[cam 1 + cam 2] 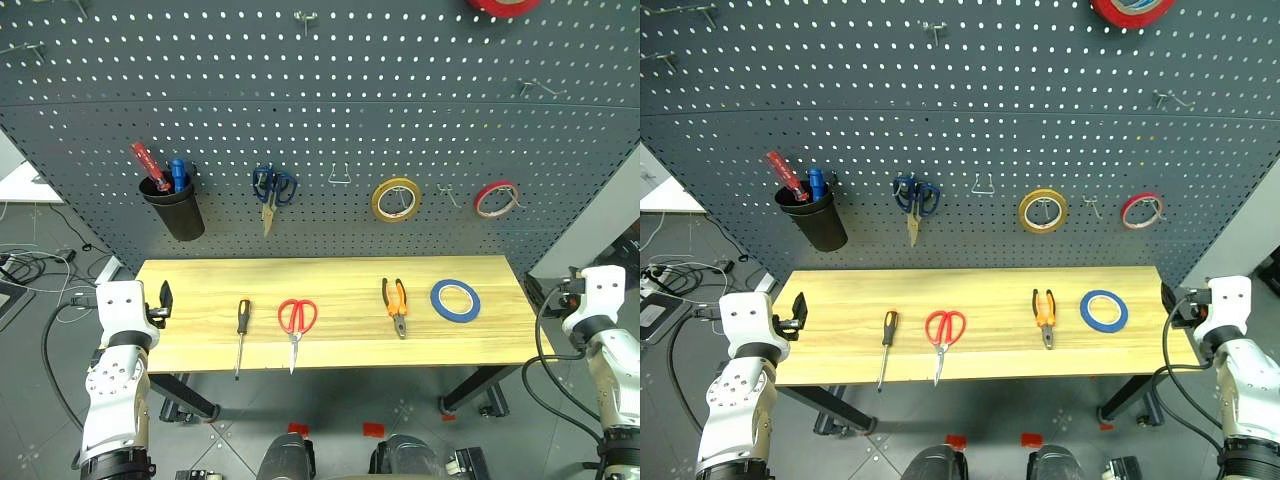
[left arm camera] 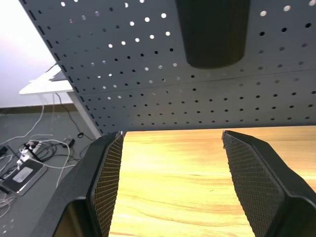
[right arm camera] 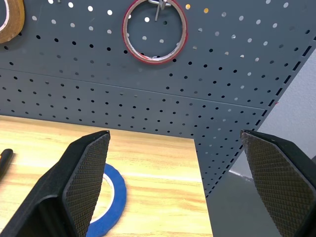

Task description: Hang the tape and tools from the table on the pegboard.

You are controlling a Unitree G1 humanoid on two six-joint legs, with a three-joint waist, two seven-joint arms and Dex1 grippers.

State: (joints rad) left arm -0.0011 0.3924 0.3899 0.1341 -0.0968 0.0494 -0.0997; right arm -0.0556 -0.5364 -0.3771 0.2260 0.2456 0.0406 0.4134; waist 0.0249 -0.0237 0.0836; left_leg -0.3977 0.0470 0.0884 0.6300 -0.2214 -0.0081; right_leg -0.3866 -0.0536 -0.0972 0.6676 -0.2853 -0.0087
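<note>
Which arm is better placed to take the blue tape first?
The right, probably. The blue tape lies at the table's right end, near the open right gripper; the left gripper is at the far end.

Screwdriver (image 1: pixel 241 335), red scissors (image 1: pixel 296 325), pliers (image 1: pixel 396 304), blue tape (image 1: pixel 455 299) flat in row on table (image 1: pixel 200 280); pegboard (image 1: pixel 320 100) behind.
</note>
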